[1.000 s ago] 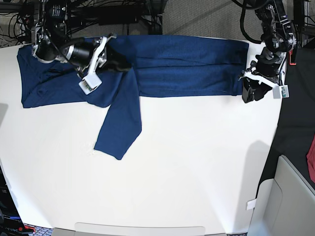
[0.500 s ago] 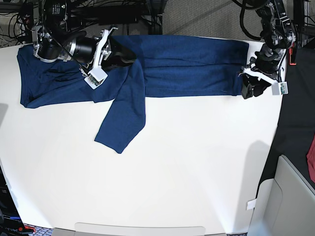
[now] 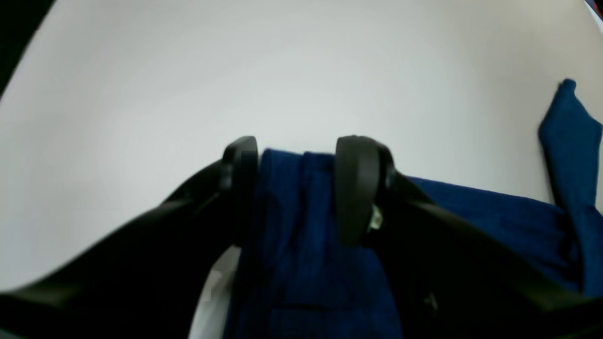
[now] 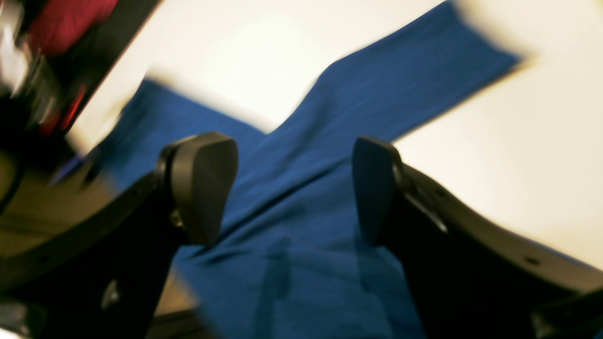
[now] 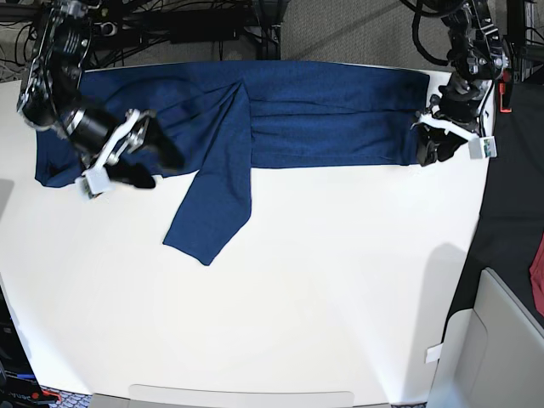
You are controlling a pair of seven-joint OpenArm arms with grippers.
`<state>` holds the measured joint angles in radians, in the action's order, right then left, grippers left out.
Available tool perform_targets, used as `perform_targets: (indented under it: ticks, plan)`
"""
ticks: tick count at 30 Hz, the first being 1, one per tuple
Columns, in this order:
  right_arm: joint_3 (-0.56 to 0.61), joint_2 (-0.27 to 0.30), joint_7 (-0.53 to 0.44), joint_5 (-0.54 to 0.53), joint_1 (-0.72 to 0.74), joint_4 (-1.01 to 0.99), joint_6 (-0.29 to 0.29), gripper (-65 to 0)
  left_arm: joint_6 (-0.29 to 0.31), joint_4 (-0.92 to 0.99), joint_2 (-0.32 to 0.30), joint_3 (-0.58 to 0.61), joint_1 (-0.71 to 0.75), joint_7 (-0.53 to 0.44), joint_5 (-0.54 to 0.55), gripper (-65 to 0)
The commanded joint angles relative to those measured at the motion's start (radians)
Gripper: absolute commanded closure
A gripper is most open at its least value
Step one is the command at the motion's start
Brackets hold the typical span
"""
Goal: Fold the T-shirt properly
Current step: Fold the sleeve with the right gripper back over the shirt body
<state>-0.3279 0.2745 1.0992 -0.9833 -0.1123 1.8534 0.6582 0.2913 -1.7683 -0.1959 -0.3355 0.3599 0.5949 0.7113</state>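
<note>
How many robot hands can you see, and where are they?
2. The right hand is open above the T-shirt on the base view's left side. The left hand is at the shirt's far end on that view's right, clamped on a fold of fabric.

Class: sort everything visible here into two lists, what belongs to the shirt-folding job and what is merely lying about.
Belongs to the job:
T-shirt
left gripper, closed on the shirt's edge
right gripper, open above the shirt

Lying about:
red cloth beside the table
cables behind the table
</note>
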Motion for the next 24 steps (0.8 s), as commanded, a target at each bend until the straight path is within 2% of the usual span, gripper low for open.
perform_targets:
  ticks: [1, 13, 19, 24]
  plan:
    - [0.005, -0.002, -0.035, 0.019, 0.052, -0.008, 0.008, -41.7, 0.01, -0.02, -0.009, 0.002, -0.006, -0.026, 0.012, -26.2]
    - [0.009, -0.154, -0.043, 0.491, 0.389, -0.304, 0.008, -41.7, 0.01, -0.02, -0.006, -0.004, -0.005, -0.026, 0.012, -26.2]
    - [0.039, -0.222, -0.147, 0.742, 0.491, -0.409, 0.008, -41.7, 0.01, -0.02, -0.006, -0.006, -0.005, -0.026, 0.012, -26.2]
    - [0.128, -0.231, -0.23, 0.84, 0.547, -0.528, 0.007, -41.7, 0.01, -0.02, -0.006, -0.006, -0.009, -0.026, 0.012, -26.2]
